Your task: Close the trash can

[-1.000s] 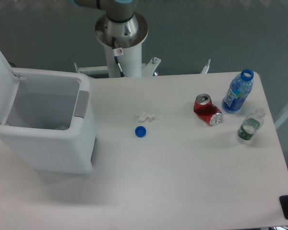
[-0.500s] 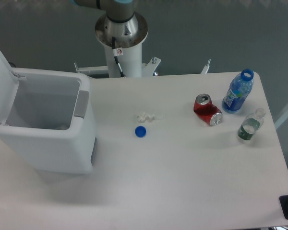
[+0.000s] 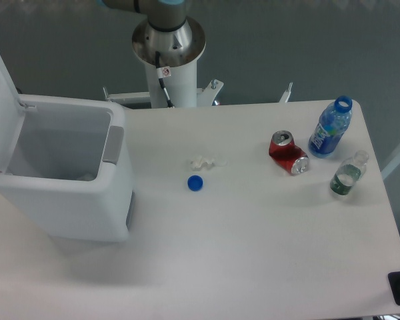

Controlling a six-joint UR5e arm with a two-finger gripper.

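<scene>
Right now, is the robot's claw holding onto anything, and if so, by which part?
That cannot be told: the claw is out of the picture. Only the arm's base shows. The trash can stands open, its lid up, with nothing visibly touching it.

White trash can (image 3: 73,200), grey latch tab (image 3: 113,144), red soda can (image 3: 288,153), blue cap (image 3: 195,183).
</scene>
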